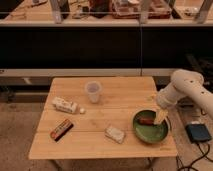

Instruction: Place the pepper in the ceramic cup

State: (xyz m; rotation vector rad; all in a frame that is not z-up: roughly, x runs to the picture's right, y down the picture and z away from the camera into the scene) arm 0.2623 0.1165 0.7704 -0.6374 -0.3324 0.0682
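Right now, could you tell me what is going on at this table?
A one-armed robot's pincer hovers over the green bowl at the table's near right corner, with the pepper lying inside it. The ceramic cup stands upright farther back, near the middle of the wooden table, apart from the bowl. The pepper is not yet in the cup.

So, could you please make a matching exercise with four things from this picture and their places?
Things: 1 pepper; 2 ceramic cup; 3 red-and-black bar; 4 gripper.
Places: A front left of the table; B lying in the green bowl; C above the bowl; D back middle of the table.
Pairs: 1-B; 2-D; 3-A; 4-C.
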